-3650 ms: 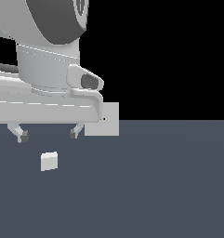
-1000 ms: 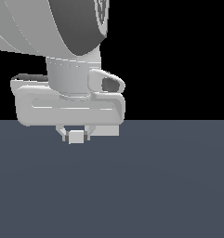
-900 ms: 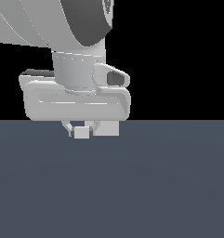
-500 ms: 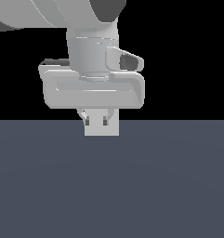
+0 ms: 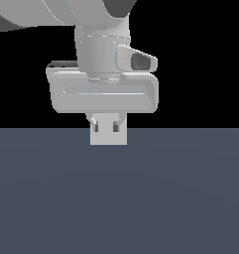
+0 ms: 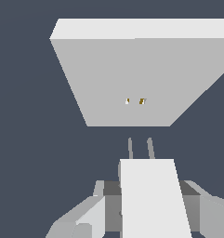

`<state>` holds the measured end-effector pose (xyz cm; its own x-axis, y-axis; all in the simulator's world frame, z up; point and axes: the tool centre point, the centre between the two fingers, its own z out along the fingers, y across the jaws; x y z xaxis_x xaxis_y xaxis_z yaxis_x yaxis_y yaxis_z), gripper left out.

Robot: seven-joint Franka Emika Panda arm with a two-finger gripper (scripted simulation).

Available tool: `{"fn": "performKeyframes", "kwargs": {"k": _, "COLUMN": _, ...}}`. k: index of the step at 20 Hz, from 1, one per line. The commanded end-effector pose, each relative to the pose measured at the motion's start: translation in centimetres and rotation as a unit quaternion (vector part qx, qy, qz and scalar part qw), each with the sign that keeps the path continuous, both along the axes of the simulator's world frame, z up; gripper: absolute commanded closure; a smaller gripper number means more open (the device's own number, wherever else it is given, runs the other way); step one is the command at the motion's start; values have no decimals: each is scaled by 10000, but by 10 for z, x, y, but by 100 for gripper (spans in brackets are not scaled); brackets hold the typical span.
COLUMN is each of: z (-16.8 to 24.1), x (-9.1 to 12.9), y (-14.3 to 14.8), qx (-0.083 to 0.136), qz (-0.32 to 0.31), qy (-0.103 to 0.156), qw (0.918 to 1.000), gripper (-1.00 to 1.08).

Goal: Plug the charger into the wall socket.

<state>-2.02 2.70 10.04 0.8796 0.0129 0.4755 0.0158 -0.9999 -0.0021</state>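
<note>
Two thin prongs [image 6: 140, 148] stuck out from the front of the charger [image 6: 153, 195] in the wrist view, pointing toward the wall socket [image 6: 132, 79]. The gripper [image 6: 150, 204] was clamped on the charger, one finger [image 6: 81, 216] pressed against each side of the pale block. A strip of dark floor showed between the prong tips and the lower edge of the plate, so the prongs were near the socket but apart from it. The socket's two small yellowish holes [image 6: 135, 101] sat at the middle of its face, roughly in line with the prongs.

In the exterior view the arm's wide grey hand body hung over the dark grey floor [image 5: 116, 198], with the gripper [image 5: 107, 128] below it. A light square patch [image 5: 108, 138] appeared right under the fingers; it was probably the socket plate seen behind the held charger, though the two pale shapes merged there and I could not separate them. Nothing in that view showed the gap between prongs and holes.
</note>
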Motion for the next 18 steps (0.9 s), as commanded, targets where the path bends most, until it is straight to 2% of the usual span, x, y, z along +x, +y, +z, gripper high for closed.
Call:
{"fn": "performKeyframes", "kwargs": {"k": 1, "z": 0, "x": 0, "y": 0, "qx": 0, "qz": 1, "qy": 0, "qw": 10000, "gripper": 108}}
{"fn": "performKeyframes", "kwargs": {"k": 7, "z": 0, "x": 10, "y": 0, "qx": -6, "qz": 3, "qy": 0, "qw": 10000, "gripper": 108}}
{"fn": "performKeyframes", "kwargs": {"k": 18, "z": 0, "x": 46, "y": 0, "qx": -16, "qz": 3, "qy": 5, "qw": 10000, "gripper": 108}}
